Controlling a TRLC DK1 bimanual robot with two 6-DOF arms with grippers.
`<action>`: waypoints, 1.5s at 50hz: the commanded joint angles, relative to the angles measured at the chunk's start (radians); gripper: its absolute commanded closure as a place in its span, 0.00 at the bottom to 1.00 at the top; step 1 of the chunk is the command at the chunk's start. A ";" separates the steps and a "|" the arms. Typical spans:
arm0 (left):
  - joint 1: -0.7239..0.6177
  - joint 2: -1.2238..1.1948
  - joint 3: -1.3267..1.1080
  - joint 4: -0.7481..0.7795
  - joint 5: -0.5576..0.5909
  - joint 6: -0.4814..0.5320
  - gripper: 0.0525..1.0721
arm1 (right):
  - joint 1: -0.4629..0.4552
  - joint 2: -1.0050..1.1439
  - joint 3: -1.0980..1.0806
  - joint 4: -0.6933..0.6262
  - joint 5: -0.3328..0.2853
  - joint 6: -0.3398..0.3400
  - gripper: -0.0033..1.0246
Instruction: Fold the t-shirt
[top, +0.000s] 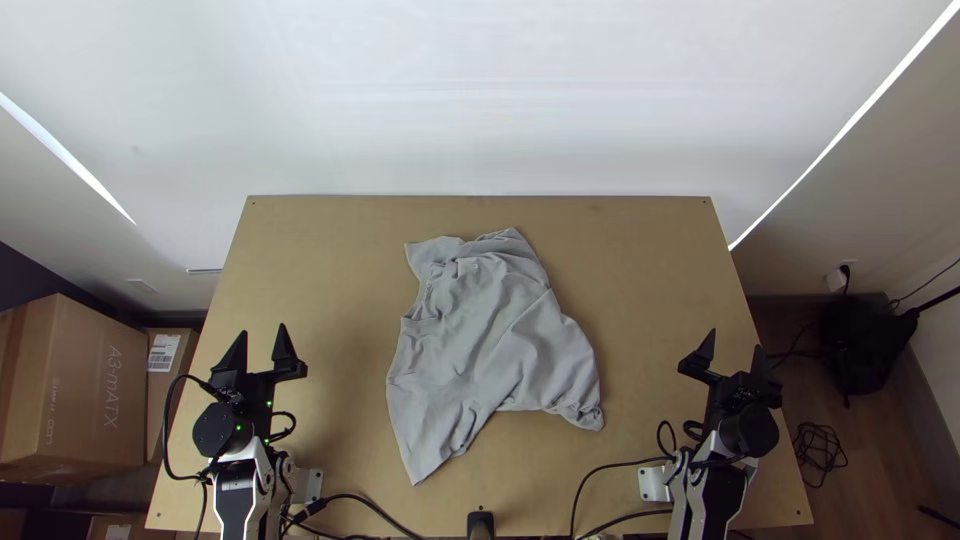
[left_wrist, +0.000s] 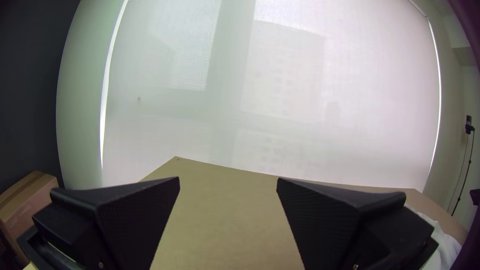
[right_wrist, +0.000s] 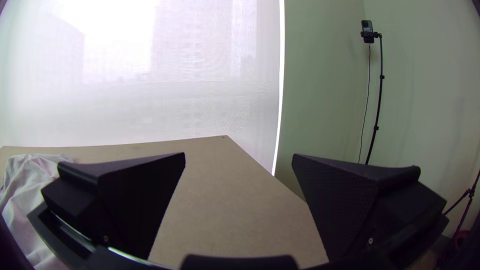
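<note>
Before any fold, the grey t-shirt (top: 490, 330), lying rumpled at the top view's centre, wants flattening: pinch opposite edges and draw them gently apart. Both the left gripper (top: 262, 352) at lower left and the right gripper (top: 732, 362) at lower right have fingers spread, holding nothing.

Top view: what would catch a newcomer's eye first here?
Most likely the grey t-shirt, lying rumpled and unfolded in the middle of the wooden table. Next, the two black grippers, the left at the table's left side and the right at its right, both open and apart from the cloth.
</note>
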 joint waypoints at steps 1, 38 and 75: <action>0.005 -0.006 -0.037 -0.025 0.008 0.003 0.05 | -0.009 -0.002 -0.009 -0.013 0.005 0.007 0.04; 0.005 -0.006 -0.037 -0.025 0.008 0.003 0.05 | -0.009 -0.002 -0.009 -0.013 0.005 0.007 0.04; -0.012 -0.006 -0.035 -0.028 0.017 -0.036 0.05 | 0.029 0.001 -0.009 -0.017 0.003 0.058 0.04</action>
